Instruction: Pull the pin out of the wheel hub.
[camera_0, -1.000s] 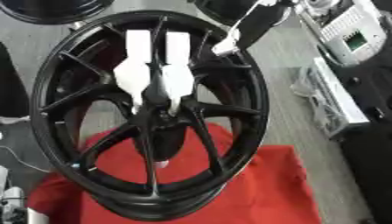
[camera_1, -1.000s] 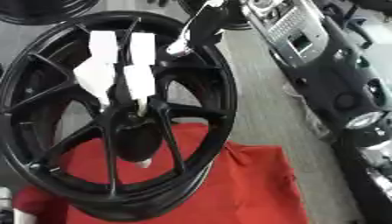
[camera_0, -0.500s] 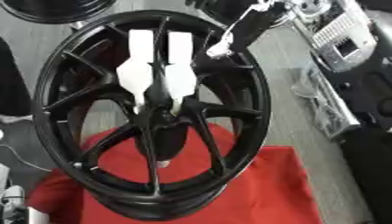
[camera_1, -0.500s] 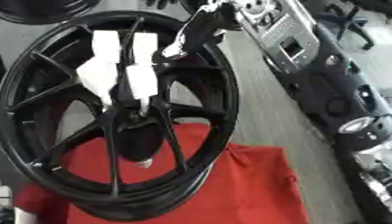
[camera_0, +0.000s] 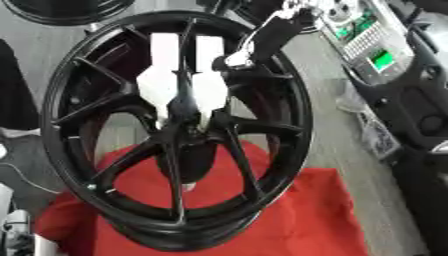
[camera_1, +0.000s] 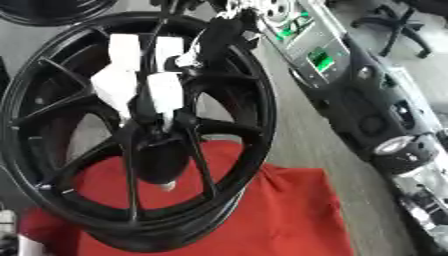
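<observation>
- Reaching in from the upper right, the right hand (camera_0: 262, 42) hangs over the rim of the wheel hub (camera_0: 179, 130); whether its fingers are open or curled I cannot tell.
- Below and left of the fingers, white blocks (camera_0: 179, 80) sit at the hub centre; the pin itself I cannot make out.
- Judging by the look, the hub is heavy and rigid, resting on a red cloth (camera_0: 297, 215).
- Spokes crowd the centre, so room for the fingers looks narrow.
</observation>
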